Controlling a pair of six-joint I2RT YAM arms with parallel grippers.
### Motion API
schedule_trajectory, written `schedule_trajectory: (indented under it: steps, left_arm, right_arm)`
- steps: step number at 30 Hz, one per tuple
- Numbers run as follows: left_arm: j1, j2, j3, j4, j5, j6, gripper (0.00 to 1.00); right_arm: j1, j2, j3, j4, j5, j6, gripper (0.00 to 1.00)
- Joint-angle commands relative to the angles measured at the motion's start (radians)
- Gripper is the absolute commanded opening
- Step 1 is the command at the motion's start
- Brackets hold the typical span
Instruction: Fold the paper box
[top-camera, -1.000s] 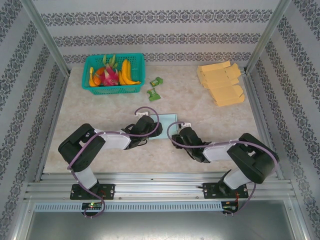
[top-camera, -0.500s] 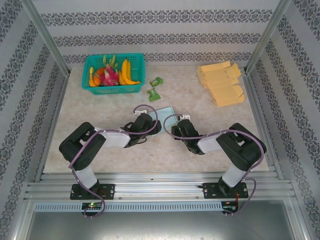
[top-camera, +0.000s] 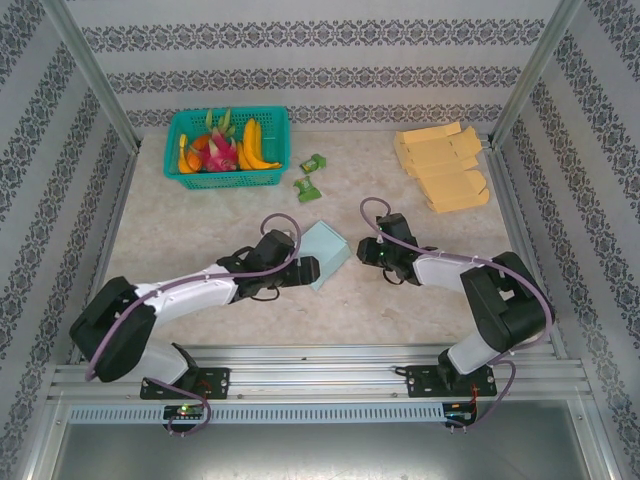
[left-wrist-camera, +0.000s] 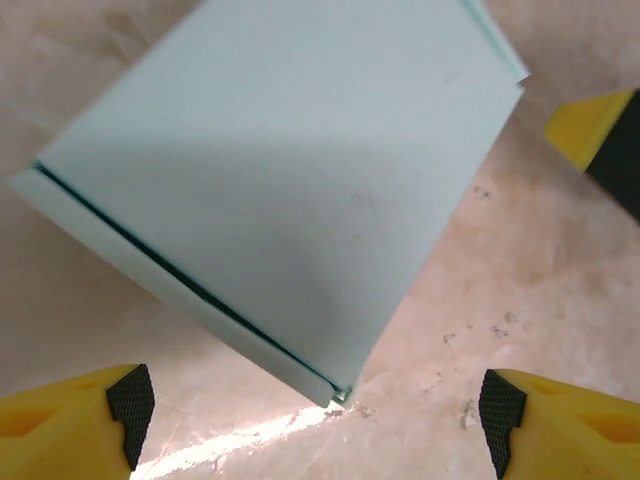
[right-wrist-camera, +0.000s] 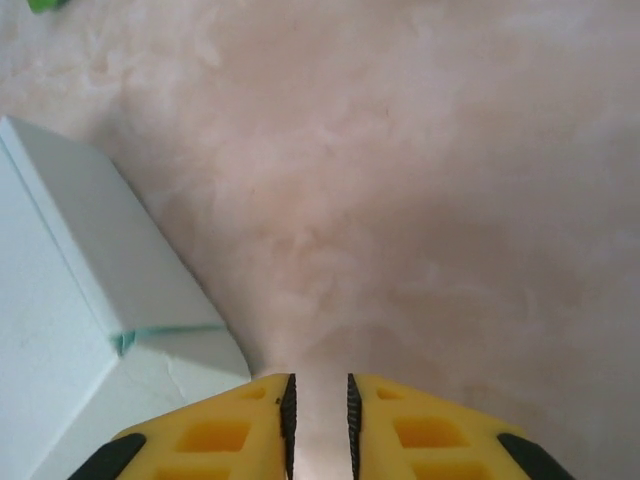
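The pale blue paper box (top-camera: 326, 254) lies closed and turned at an angle in the middle of the table. My left gripper (top-camera: 304, 268) sits at its near left corner. In the left wrist view the box (left-wrist-camera: 290, 170) lies ahead of my left gripper (left-wrist-camera: 315, 425), which is wide open with nothing between its fingers (left-wrist-camera: 100, 420). My right gripper (top-camera: 368, 250) hovers just right of the box. In the right wrist view my right gripper (right-wrist-camera: 318, 400) has only a narrow gap and holds nothing, and the box (right-wrist-camera: 90, 300) lies to its left.
A green basket (top-camera: 228, 181) of fruit stands at the back left. Two green packets (top-camera: 313, 162) (top-camera: 307, 188) lie beside it. A pile of flat yellow cartons (top-camera: 445, 165) fills the back right. Metal posts and rails frame the table.
My left gripper opened wider and its arm stretched out. My right gripper narrowed and reached further out to the right of the box. The box turned and shifted a little.
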Motion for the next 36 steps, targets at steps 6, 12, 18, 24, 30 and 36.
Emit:
schedule_trajectory:
  steps: [6,12,18,24,30,36]
  left_arm:
    - [0.201,0.021,0.096,-0.047,0.128,0.186,0.85]
    - [0.287,0.231,0.248,0.033,0.302,0.317,0.83]
    - [0.288,0.364,0.302,0.146,0.37,0.32,0.82]
    - [0.28,0.49,0.331,0.226,0.465,0.292,0.8]
    - [0.23,0.53,0.308,0.303,0.522,0.281,0.78]
    - [0.139,0.547,0.272,0.392,0.553,0.238,0.77]
  right_arm:
    - [0.0,0.008,0.071,-0.145,-0.155,0.078,0.0]
    - [-0.001,0.093,0.106,-0.097,-0.211,0.115,0.0]
    - [-0.002,0.153,0.132,-0.066,-0.233,0.141,0.0]
    - [-0.008,0.2,0.157,-0.061,-0.242,0.136,0.0]
    - [-0.021,0.25,0.171,-0.035,-0.266,0.133,0.0]
    - [-0.028,0.313,0.209,0.028,-0.324,0.135,0.0]
